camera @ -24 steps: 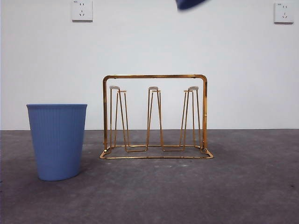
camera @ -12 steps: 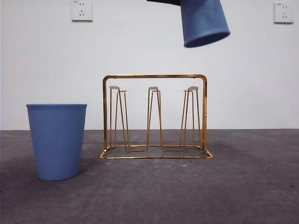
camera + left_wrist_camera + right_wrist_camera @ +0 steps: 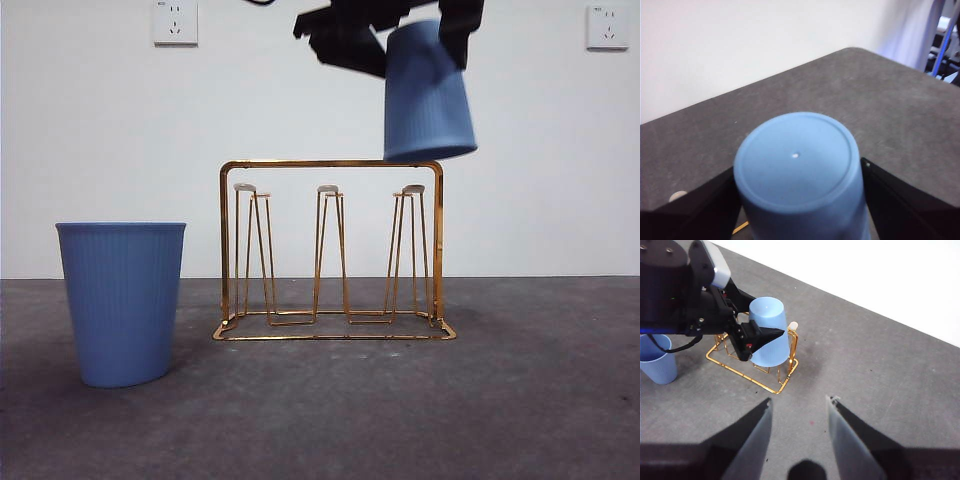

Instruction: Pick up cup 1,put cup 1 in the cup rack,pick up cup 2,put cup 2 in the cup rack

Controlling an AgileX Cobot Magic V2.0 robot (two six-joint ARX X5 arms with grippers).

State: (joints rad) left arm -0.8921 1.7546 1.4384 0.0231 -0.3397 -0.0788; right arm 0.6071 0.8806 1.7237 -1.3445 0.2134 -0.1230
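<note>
Left gripper (image 3: pixel 425 45) clasping one of two cups (image 3: pixel 428 95).

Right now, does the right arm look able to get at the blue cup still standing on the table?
Probably yes. The right gripper hangs open and empty, and the standing blue cup sits beside the cup rack with nothing over it. The left gripper holds the other cup above the rack's far end.

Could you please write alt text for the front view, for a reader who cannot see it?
The left gripper holds an upside-down blue cup just above one end of the gold wire cup rack, over an end prong. A second blue cup stands upright on the dark table beside the rack.
</note>
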